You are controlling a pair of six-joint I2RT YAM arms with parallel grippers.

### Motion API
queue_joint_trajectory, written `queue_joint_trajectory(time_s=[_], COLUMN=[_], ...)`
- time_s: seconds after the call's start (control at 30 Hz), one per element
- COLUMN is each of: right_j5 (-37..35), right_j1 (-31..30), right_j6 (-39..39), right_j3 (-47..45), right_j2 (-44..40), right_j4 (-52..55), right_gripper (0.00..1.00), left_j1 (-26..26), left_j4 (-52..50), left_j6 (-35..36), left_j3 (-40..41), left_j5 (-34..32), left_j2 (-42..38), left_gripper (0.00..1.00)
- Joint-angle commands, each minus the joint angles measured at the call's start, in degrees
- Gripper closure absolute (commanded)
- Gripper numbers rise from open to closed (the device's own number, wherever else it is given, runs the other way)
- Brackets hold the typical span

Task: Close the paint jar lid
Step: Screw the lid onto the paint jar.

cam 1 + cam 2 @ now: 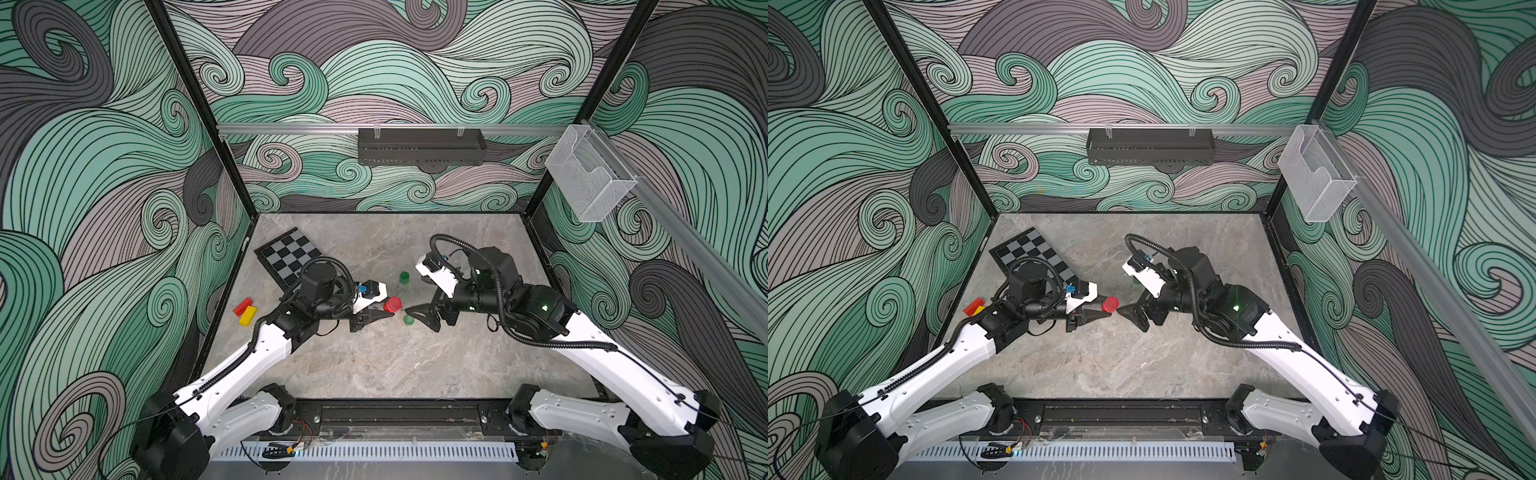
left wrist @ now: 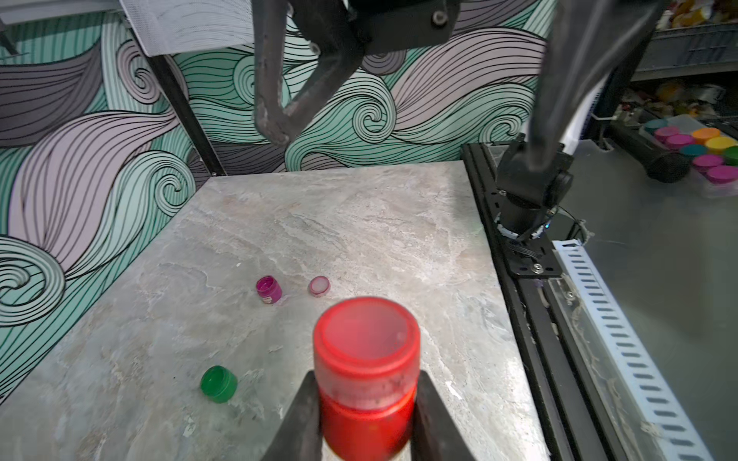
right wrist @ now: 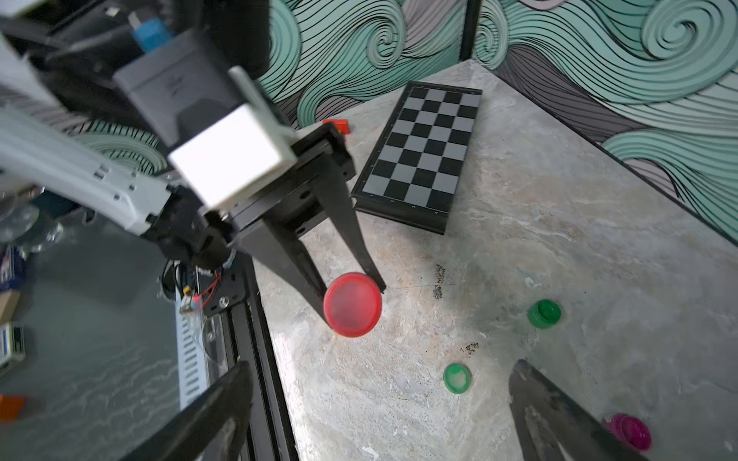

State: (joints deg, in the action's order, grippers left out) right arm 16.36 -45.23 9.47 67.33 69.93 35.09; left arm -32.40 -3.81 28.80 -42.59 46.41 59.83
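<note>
While left pincer (image 2: 365, 381) clamps the capped red paint jar (image 2: 365, 415), right pincer (image 3: 377, 369) spread wide, empty.

Bright, even light; soft shadows on the bench (image 1: 374, 361). Wrist views bend at edges; the near jar (image 2: 366, 359) blurs.

The small red plastic paint jar (image 2: 367, 415) is upright near the middle of the grey marbled tabletop (image 1: 374, 365), its body clamped between the dark fingers of the left gripper (image 2: 367, 379). Its round red lid (image 2: 366, 331) sits level on the mouth; whether it is tight cannot be told
</note>
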Motion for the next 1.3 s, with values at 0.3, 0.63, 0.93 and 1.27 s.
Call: queue_joint_trajectory(time_s=[0.3, 0.63, 0.93, 1.27], right_j5=[14.6, 12.6, 10.7, 10.0], right_j1=[0.1, -1.6, -2.5, -2.9], right_j6=[29.2, 32.9, 33.4, 30.5], right_j3=[0.0, 2.2, 2.3, 2.0], right_j2=[3.3, 10.1, 11.9, 12.9], right_j4=[0.4, 0.6, 0.2, 0.3], right_gripper=[0.28, 0.38, 0.48, 0.69], left_j1=[-0.2, -0.2, -0.2, -0.3], left_j4=[-13.0, -13.0, -12.4, -11.4], left_j6=[10.9, 11.0, 10.8, 10.1], left_j3=[-6.2, -6.3, -6.2, -5.8], left_j5=[10.8, 10.1, 8.5, 7.5], left_j2=[4.0, 3.9, 3.3, 2.8], left_gripper=[0.85, 0.85, 0.85, 0.85])
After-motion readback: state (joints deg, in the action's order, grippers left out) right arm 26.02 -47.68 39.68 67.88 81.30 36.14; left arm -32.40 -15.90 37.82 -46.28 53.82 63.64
